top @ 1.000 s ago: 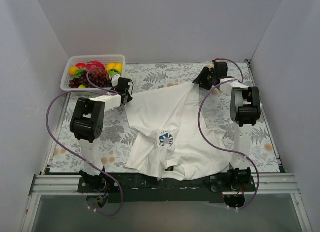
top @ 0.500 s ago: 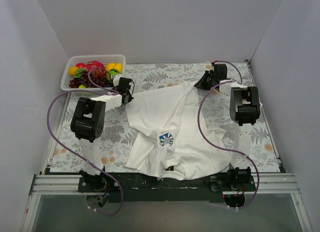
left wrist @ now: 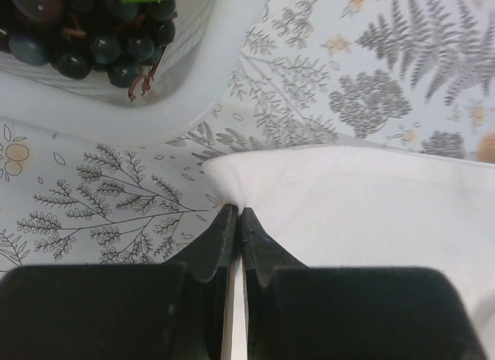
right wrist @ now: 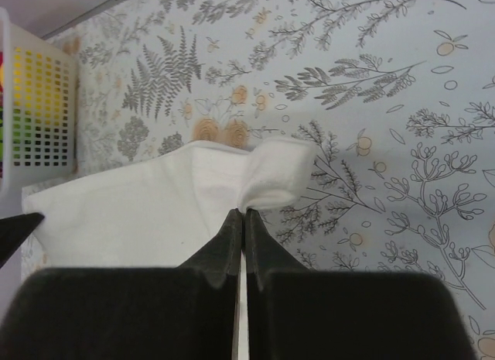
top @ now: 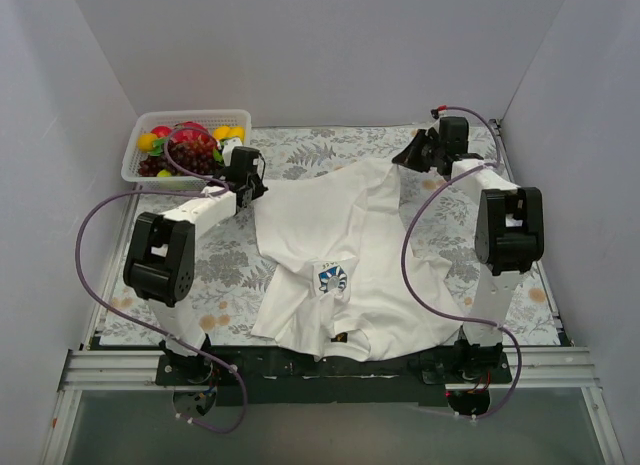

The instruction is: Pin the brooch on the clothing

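Observation:
The clothing (top: 345, 235), a white T-shirt with a blue-and-white flower emblem (top: 333, 277), lies rumpled in the middle of the table, its neck toward the arm bases. My left gripper (top: 248, 188) is shut on the shirt's far left hem corner (left wrist: 232, 191). At the far right corner my right gripper (top: 412, 157) is shut on a bunched fold of the hem (right wrist: 271, 182). Both pinch white cloth between closed jaws. The hem is stretched between the two grippers. The brooch is out of view.
A white basket (top: 135, 163) of toy fruit, with dark grapes (left wrist: 93, 35), stands at the far left corner, just beyond my left gripper. A leaf-patterned cloth (top: 300, 150) covers the table. White walls enclose three sides.
Both grippers closed on the shirt's far hem corners. Both arms rose, and the hem corners have come up with them.

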Controlling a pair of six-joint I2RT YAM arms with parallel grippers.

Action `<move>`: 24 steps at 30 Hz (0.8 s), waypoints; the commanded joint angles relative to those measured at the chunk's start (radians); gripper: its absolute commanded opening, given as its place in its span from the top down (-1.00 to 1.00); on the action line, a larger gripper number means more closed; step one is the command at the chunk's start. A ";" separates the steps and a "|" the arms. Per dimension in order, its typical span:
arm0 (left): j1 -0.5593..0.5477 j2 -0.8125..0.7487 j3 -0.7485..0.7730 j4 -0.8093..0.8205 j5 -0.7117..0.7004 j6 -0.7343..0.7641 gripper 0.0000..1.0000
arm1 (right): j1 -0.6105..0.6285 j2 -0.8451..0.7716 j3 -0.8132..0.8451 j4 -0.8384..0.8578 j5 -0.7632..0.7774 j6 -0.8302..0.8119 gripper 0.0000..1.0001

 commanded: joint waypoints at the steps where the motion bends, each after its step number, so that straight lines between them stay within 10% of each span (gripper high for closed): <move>1: -0.006 -0.124 -0.012 0.002 0.027 0.022 1.00 | 0.002 -0.120 -0.034 0.049 -0.033 -0.018 0.97; 10: -0.008 -0.291 0.039 0.005 0.044 0.082 1.00 | 0.003 -0.329 -0.036 0.039 -0.025 -0.033 0.97; 24: -0.006 -0.381 0.562 -0.154 0.102 0.225 1.00 | 0.002 -0.672 0.134 0.002 0.007 -0.067 0.97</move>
